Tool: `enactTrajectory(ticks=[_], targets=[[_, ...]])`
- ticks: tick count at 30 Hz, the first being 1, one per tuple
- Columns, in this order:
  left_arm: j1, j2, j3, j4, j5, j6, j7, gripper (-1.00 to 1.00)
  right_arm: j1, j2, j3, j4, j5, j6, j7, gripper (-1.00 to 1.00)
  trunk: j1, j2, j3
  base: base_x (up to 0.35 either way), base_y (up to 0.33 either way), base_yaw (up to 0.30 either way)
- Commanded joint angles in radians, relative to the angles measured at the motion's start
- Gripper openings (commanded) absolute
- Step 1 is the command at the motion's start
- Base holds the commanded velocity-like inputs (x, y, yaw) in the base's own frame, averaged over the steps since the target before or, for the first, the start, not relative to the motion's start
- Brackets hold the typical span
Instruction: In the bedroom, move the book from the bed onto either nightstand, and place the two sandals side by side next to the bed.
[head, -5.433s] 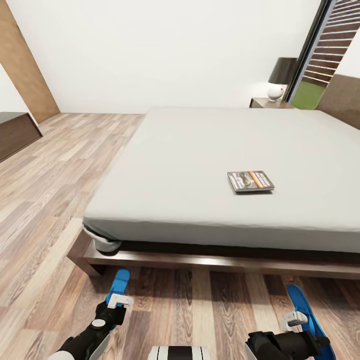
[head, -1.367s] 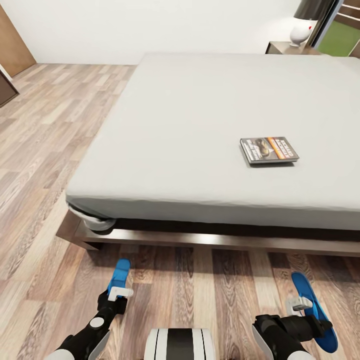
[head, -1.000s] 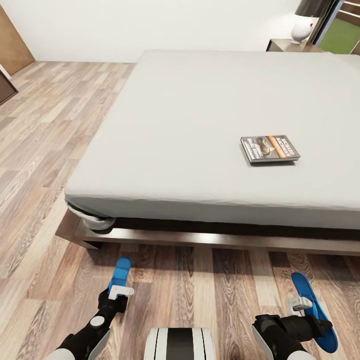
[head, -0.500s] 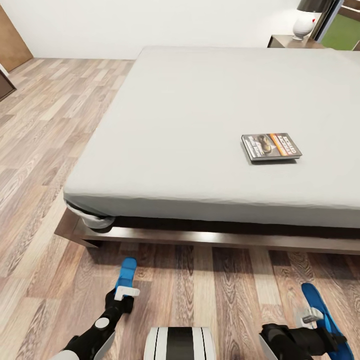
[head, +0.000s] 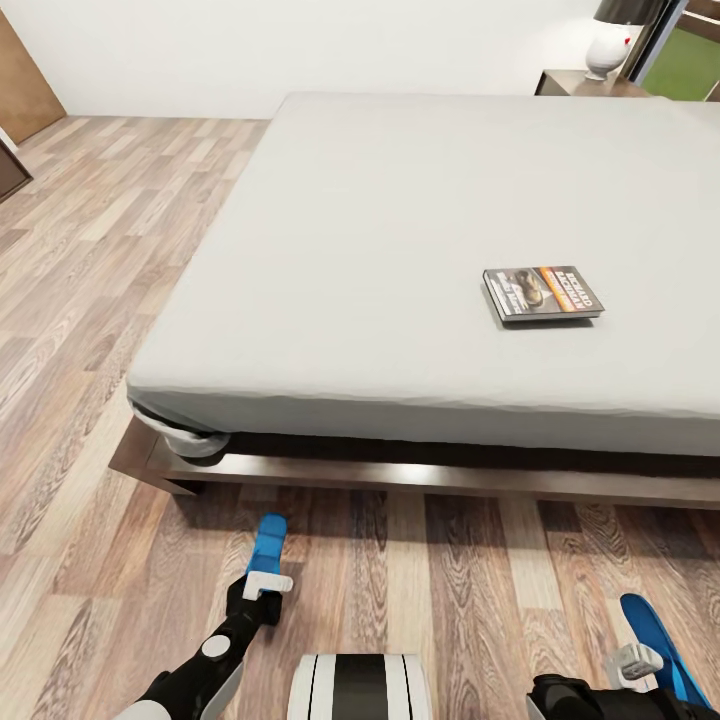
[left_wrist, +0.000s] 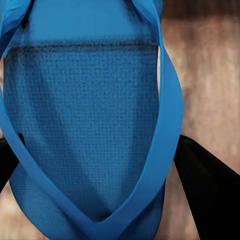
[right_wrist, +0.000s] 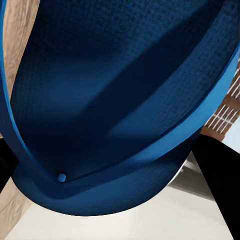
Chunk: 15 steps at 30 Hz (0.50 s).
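Down at the lower left of the head view, the left gripper clamped one blue sandal; the right gripper at the lower right corner gripped the other sandal. Right of centre, the book lay on the bed, well apart from both.

Low bed, dark wood frame, plain pale grey mattress. Book lies flat on the mattress toward its right side, nearer the near long side. Bed stands on wood-plank floor.
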Motion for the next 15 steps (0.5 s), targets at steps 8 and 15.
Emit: enactTrajectory(ticks=[8, 15], targets=[[0.029, -0.028, -0.01, -0.012, -0.009, 0.017, 0.018, -1.0, 0.028, -0.008, 0.034, -0.029, 0.004, -0.005, 0.003, -1.0, 0.0, 0.0, -0.001, 0.0, 0.0, 0.0], [0.072, -0.038, -0.01, -0.016, -0.01, 0.022, 0.018, -1.0, 0.069, -0.009, 0.054, -0.034, 0.006, -0.006, 0.009, -1.0, 0.0, 0.0, -0.001, 0.0, 0.0, 0.0]])
